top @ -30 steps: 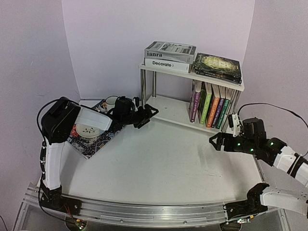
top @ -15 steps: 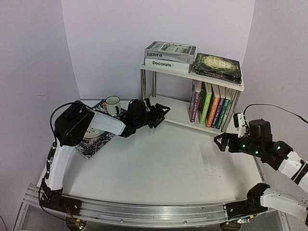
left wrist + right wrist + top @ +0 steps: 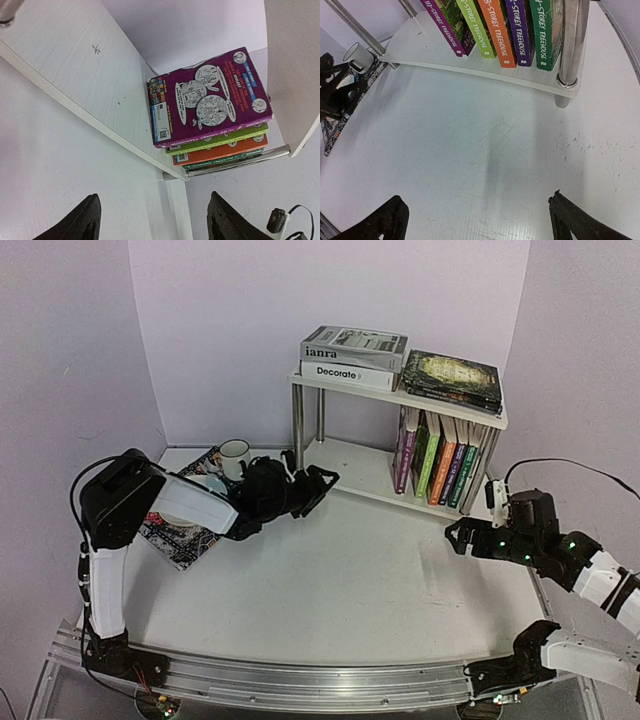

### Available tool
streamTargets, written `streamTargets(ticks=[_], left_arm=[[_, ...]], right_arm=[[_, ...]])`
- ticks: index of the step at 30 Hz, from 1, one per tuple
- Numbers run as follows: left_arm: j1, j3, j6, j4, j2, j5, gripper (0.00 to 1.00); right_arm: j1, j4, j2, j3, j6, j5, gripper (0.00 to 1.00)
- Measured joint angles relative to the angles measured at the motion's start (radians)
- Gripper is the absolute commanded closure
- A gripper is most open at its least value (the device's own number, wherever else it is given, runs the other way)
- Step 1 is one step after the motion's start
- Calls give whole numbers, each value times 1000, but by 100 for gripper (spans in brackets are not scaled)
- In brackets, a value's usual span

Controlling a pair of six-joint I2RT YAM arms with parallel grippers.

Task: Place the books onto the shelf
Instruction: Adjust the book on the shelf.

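While holding left hand and right hand wide open, empty, finds Treehouse books upright, upper right, likely to fit shelf.

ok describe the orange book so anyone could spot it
Find the white two-tier shelf at the back of the table. On its lower board thin books stand upright at the right. The orange book stands between a lime-green spine and a purple spine.
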Motion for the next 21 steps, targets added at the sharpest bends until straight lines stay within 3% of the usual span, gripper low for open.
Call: streamTargets(ticks=[10, 21], left_arm=[[109, -311, 45, 35, -358, 30, 18], [243, -512, 157, -33, -535, 124, 9]], right_arm=[[57, 121, 113, 0, 91, 20, 2], [351, 283, 372, 39, 116, 221, 2]])
